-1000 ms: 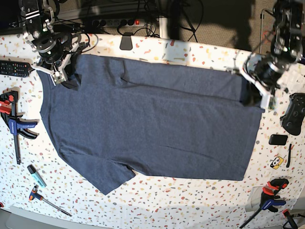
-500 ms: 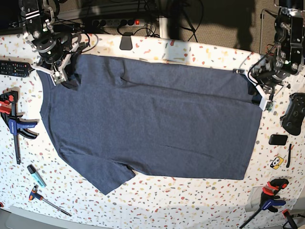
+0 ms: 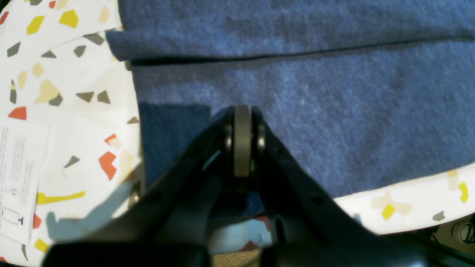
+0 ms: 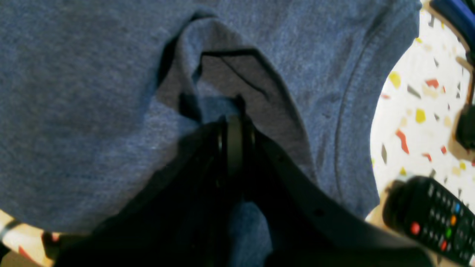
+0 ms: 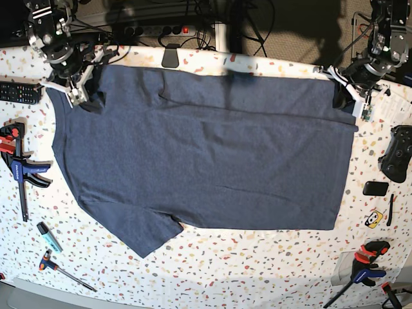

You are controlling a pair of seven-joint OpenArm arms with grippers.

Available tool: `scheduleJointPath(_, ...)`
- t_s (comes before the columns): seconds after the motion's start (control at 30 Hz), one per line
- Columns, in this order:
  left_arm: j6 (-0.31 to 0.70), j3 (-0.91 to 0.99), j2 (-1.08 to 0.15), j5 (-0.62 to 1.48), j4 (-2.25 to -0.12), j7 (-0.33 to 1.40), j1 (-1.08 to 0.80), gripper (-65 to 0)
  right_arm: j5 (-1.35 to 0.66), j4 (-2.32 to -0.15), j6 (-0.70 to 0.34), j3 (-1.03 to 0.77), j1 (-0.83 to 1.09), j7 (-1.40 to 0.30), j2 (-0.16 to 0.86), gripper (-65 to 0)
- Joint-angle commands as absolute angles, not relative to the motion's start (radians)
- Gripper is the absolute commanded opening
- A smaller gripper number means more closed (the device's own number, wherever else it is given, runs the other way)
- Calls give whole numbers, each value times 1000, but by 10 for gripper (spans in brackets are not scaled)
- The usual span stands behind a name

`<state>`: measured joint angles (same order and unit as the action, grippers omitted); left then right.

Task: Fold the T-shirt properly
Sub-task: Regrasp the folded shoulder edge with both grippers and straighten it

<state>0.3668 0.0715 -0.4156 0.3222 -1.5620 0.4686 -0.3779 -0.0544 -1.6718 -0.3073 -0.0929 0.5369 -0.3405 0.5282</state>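
Note:
The navy T-shirt (image 5: 206,148) lies spread across the speckled table, collar end at the left of the base view, hem at the right. A narrow strip along its far edge is folded over. My right gripper (image 5: 77,96) is shut on a puckered bit of cloth at the shoulder, seen close up in the right wrist view as the gripper (image 4: 232,118) biting the T-shirt (image 4: 92,74). My left gripper (image 5: 349,98) is shut on the far hem corner. In the left wrist view the gripper (image 3: 243,111) rests over the T-shirt (image 3: 334,111), with cloth between its fingers.
A remote control (image 5: 19,92) (image 4: 434,218) lies left of the shoulder. Bar clamps (image 5: 19,164) (image 5: 364,267), a marker (image 5: 48,236) and a T-handle tool (image 5: 61,270) sit along the left and front. A game controller (image 5: 398,153) and a small black box (image 5: 375,188) lie right of the hem.
Both grippers have moved toward the table's far edge, staying shut. The shirt's far edge has gone with them and now lies straighter and closer to that edge.

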Motion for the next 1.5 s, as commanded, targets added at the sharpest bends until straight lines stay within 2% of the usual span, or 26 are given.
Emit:
scheduleJointPath(0.0,370,65,-422,277,-1546,605,-410,-650,-50,-1683,-319,-101,561,-382,543,-650)
scheduleJointPath(0.33,371,65,-422,277,-1546,628,-425,-650,-27,-1743,-323,-207,614,-377,543,-650)
scheduleJointPath(0.7,368,65,-480,296,-1631,641,-466,-650,-29,-1752,-323,-211,612,-362,543,-650)
scheduleJointPath(0.9,300,67,-514,295,-1736,605,-454,-650,-29,-1830,-322,-218,612,-367,543,-650)
scheduleJointPath(1.1,194,67,-616,295,-1878,604,-424,-650,-32,-1910,-322,-305,610,-366,543,-650)
scheduleJointPath(1.33,186,67,-626,262,-1899,449,-336,-650,-176,-1926,-328,-379,535,-395,543,-650)
scheduleJointPath(1.43,186,67,-626,273,-1854,439,-263,-650,-232,-1924,-387,-364,479,-418,543,-650)
scheduleJointPath(1.47,186,67,-626,294,-1827,439,-236,-587,-248,-1924,-403,-355,460,-429,543,-650)
